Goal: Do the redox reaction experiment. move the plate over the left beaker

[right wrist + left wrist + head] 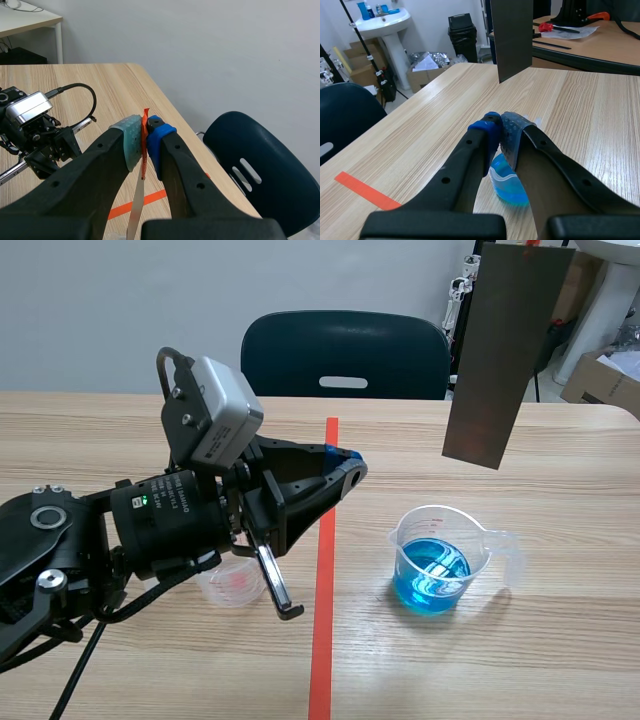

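Hanging plate (505,350) pinched by right gripper (144,132); lower edge clear of table (560,640); left gripper (345,465) closed, empty

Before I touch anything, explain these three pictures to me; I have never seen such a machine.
This is a two-armed robot at a wooden table. The scene view looks out from between the arms; the other two come from cameras on each wrist, looking past that arm's own fingers. The left gripper is shut on nothing, low over the table. The right gripper, out of the scene view at its top, is shut on a thin dark plate, which hangs above the table. On the table stand a beaker of blue liquid and a clear beaker, partly hidden under the left arm. The orange-red tape line is only a mark. A dark chair stands behind.
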Tool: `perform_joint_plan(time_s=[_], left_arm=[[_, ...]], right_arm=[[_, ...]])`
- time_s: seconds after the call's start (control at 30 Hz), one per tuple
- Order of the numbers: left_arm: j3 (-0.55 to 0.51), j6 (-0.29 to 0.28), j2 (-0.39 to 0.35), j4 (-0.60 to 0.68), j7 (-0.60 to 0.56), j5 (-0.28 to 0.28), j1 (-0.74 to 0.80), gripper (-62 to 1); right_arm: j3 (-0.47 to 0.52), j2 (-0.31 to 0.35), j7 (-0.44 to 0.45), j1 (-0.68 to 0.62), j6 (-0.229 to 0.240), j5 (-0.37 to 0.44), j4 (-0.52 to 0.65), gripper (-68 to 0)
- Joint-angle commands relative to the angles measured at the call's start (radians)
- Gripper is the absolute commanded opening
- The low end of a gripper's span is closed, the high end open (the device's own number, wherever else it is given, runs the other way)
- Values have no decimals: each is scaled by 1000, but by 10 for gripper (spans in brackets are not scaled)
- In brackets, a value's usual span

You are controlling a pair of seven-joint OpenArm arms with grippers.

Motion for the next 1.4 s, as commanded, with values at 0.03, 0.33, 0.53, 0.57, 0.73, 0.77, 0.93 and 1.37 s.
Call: perform_joint_plan(time_s=[0.03,0.33,0.53,0.57,0.73,0.77,0.93,1.37], left_arm=[[-6,0,-11,21,-14,-13,0,-582],[-27,0,-97,21,-19,-14,22,-463],[-92,2,-165,21,-71,-14,91,-412],[-104,2,-179,21,-80,-14,104,-412],[-168,2,-261,21,-169,-23,197,-412],[-180,2,-278,21,-185,-33,216,-412],[-252,2,-362,21,-248,-134,332,-410],[-419,2,-481,21,-527,-260,644,-173]], right_arm=[[14,13,12,12,6,18,3,-673],[14,13,12,12,6,18,3,-673],[14,13,13,12,6,18,3,-673],[14,13,15,12,6,18,4,-673],[-2,14,15,12,6,17,26,-673],[-9,14,16,12,6,17,34,-673],[-72,13,31,40,-12,-6,66,-673],[-359,-35,41,253,-122,-130,70,-673]])
